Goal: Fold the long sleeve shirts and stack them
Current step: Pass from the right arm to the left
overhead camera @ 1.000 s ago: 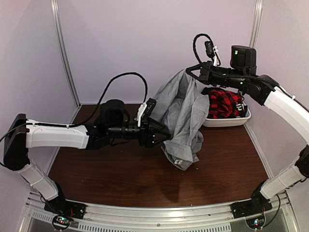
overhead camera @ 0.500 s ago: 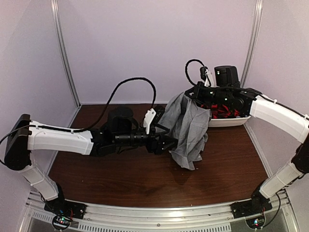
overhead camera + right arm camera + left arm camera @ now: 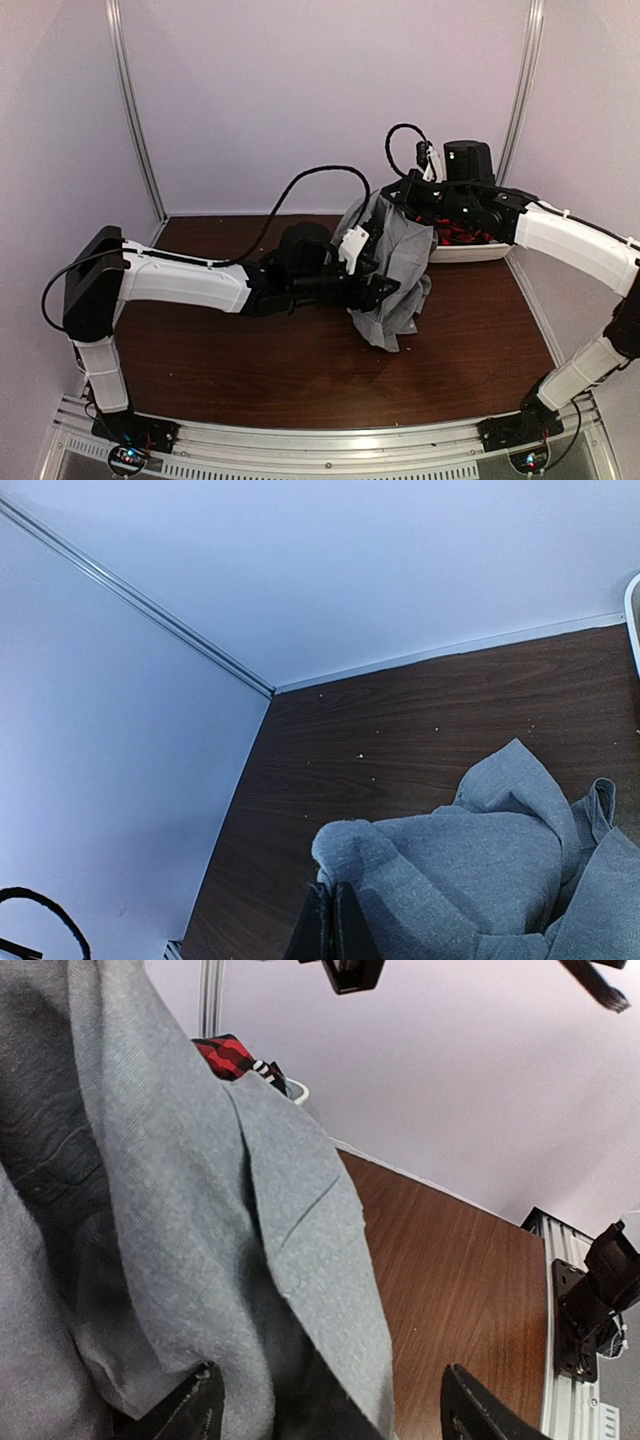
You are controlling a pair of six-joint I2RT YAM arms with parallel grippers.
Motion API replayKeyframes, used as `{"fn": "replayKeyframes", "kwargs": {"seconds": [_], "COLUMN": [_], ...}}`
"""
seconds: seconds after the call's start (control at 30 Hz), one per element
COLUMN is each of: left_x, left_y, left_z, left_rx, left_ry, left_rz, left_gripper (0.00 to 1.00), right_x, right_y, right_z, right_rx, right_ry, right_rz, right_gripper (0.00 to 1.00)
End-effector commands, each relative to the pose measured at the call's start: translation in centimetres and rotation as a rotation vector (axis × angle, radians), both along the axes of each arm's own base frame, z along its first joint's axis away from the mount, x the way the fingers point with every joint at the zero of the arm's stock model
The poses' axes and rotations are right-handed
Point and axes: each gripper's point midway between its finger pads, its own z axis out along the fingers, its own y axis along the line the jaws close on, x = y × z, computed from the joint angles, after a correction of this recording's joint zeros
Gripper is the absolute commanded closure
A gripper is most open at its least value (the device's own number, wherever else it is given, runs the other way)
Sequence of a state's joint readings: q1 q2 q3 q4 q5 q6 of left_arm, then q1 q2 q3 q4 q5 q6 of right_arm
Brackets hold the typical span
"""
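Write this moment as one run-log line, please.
right hand: shut on light-grey cloth shirt, held up | left hand: open around shirt's lower part | fold: not yet started

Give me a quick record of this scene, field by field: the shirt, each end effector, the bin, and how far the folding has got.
shirt: grey shirt, bunched and hanging over the table; whether its lower end touches the wood, cannot tell
right end effector: shut, pinching an upper fold of the shirt
left end effector: open, fingers on either side of the hanging cloth
bin: white bin at the table's far right, red plaid garment inside
folding: not yet done; nothing stacked
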State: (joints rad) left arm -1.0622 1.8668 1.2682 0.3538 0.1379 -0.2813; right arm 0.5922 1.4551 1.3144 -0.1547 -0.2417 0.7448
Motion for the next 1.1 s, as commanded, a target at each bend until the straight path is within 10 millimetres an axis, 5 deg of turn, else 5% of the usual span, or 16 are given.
{"fn": "replayKeyframes", "kwargs": {"seconds": [0.0, 0.13, 0.33, 0.57, 0.73, 0.9, 1.07], "left_x": [1.0, 1.1, 0.4, 1.3, 1.9, 2.3, 2.7], "left_y": [-1.6, -2.4, -1.8, 4.7, 11.5, 18.3, 20.7], "left_z": [0.6, -0.2, 0.3, 2.9, 7.6, 15.0, 17.1], "left_rx": [-0.016, -0.018, -0.02, 0.091, 0.132, 0.003, -0.026], "left_ry": [-0.047, -0.048, -0.071, -0.129, -0.231, -0.34, -0.434], "left_rz": [0.008, -0.007, -0.043, 0.046, 0.141, 0.249, 0.313], "left_gripper": [0.27, 0.46, 1.0, 1.0, 1.0, 1.0, 1.0], "right_x": [-0.2, -0.3, -0.2, 0.6, 0.8, -0.2, -1.0], "right_y": [0.0, -0.3, -1.1, -4.5, -6.3, -7.2, -8.1], "right_z": [1.6, 1.7, 0.8, -0.8, -1.1, -1.9, -3.0], "right_rx": [0.049, 0.044, 0.005, -0.094, -0.155, -0.173, -0.2], "right_ry": [-0.041, -0.045, -0.037, -0.029, -0.042, -0.05, -0.042], "right_rz": [0.003, -0.004, -0.029, -0.133, -0.191, -0.21, -0.228], "right_gripper": [1.0, 1.0, 1.0, 1.0, 1.0, 0.98, 0.93]}}
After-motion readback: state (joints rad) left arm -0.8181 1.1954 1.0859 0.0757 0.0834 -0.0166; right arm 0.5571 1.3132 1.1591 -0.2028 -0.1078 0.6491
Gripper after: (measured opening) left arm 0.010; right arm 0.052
